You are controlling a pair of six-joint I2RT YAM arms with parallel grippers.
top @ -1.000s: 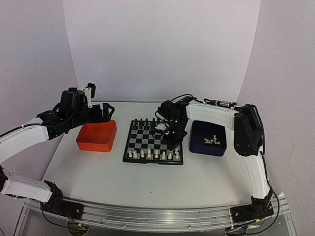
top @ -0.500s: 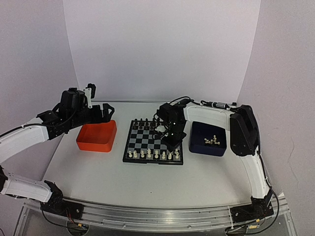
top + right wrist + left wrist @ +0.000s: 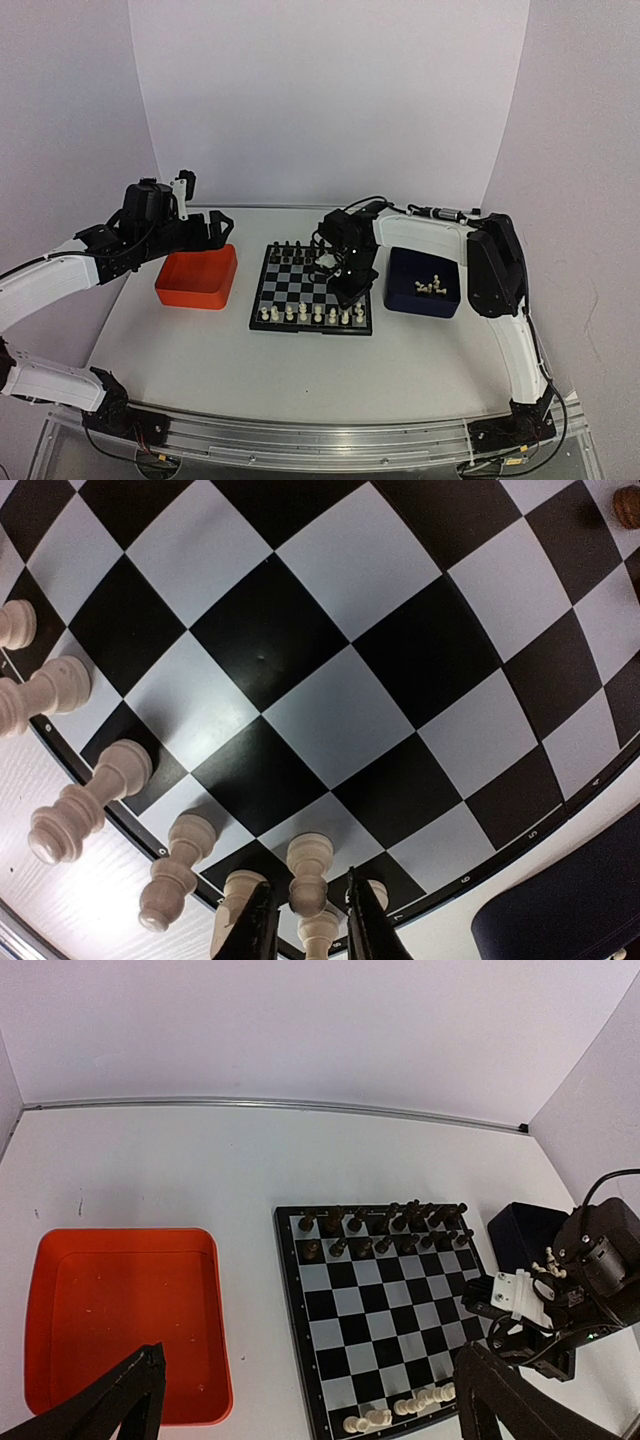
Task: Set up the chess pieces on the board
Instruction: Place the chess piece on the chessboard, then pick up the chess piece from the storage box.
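Right wrist view: narrow gap now at right gripper point(image 3: 308, 882), up from fully shut, around one cream pawn point(image 3: 309, 858) upright near the board's point(image 3: 300, 710) near right corner. Judged released; lift clear, fetch remaining chess pieces point(image 3: 431, 286) from blue tray point(image 3: 400, 292). Left gripper point(image 3: 310, 1355): spread wide over orange tray point(image 3: 125, 1232).

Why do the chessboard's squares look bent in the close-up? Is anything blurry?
Right wrist view: lines on the board bow like a fisheye, most near the edges, though the cream pieces stay sharp. Top external view: squares look straight, light soft and even, pieces too small for detail.
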